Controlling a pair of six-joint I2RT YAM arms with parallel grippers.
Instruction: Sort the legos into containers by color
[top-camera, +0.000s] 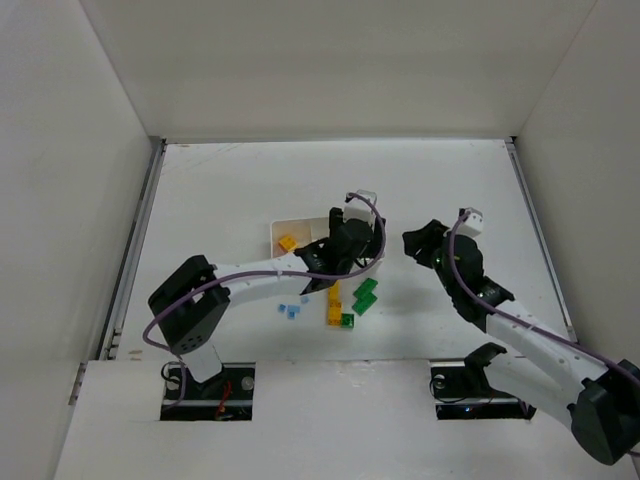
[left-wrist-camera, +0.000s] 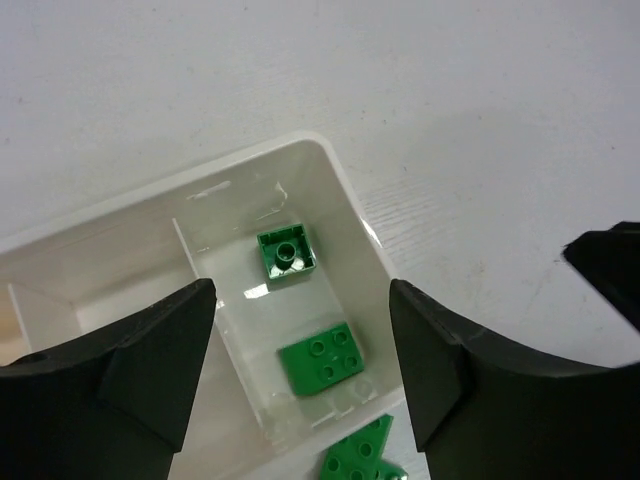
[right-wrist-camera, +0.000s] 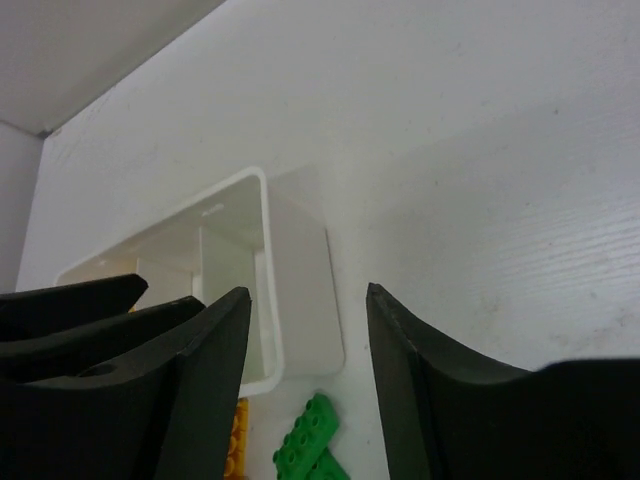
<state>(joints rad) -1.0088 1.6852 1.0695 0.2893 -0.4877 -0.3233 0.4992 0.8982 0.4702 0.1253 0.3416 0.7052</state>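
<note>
Lying in the tray's (left-wrist-camera: 340, 195) end compartment, two green legos, one small green brick (left-wrist-camera: 286, 256) and one flat green brick (left-wrist-camera: 320, 360), sit between the left gripper's (left-wrist-camera: 301, 295) wide-open, empty jaws. A third green brick (left-wrist-camera: 358, 458) lies outside the wall, nearer the wrist. The right gripper (right-wrist-camera: 307, 295), jaws parted and empty, frames the tray's end wall and one long green brick (right-wrist-camera: 305, 432) on the table (right-wrist-camera: 480, 200).

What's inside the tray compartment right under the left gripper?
A square green lego and a flat green lego. The left gripper covers part of the other compartments.
</note>
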